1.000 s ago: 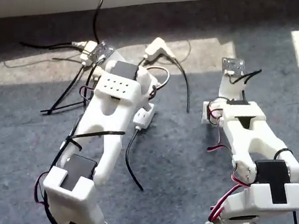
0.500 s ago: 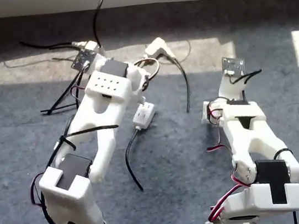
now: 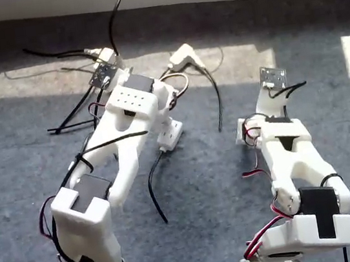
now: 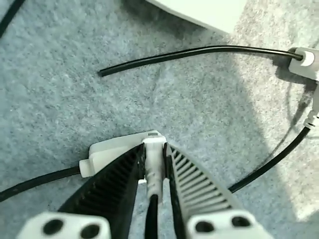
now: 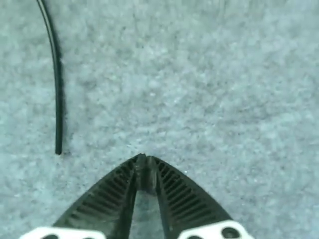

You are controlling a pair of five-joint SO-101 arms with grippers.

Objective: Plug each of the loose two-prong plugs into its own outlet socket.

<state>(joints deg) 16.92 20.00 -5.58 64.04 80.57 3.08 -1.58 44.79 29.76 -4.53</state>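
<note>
The left end effector [image 4: 153, 148] is clamped on a small white two-prong plug [image 4: 153, 172], its ribbed black fingers [image 4: 117, 177] pressing either side and the plug's black cord running back between them. The plug's front end meets a white rectangular plastic outlet socket block [image 4: 107, 152] lying on the grey carpeted table [image 4: 60, 79]; whether the prongs are seated cannot be told. In the high view this block [image 3: 172, 131] sits just beside the left arm's wrist, its black cord [image 3: 153, 186] trailing toward the arm bases. Farther back, a second white plastic plug body [image 3: 182, 55] rests near the sunlit strip, a thin black cable [image 3: 215, 99] curving from it. To the right, the right end effector [image 5: 145, 163] hangs above bare carpet with its fingers pressed together on nothing, a loose black cable end [image 5: 56, 89] near it.
</note>
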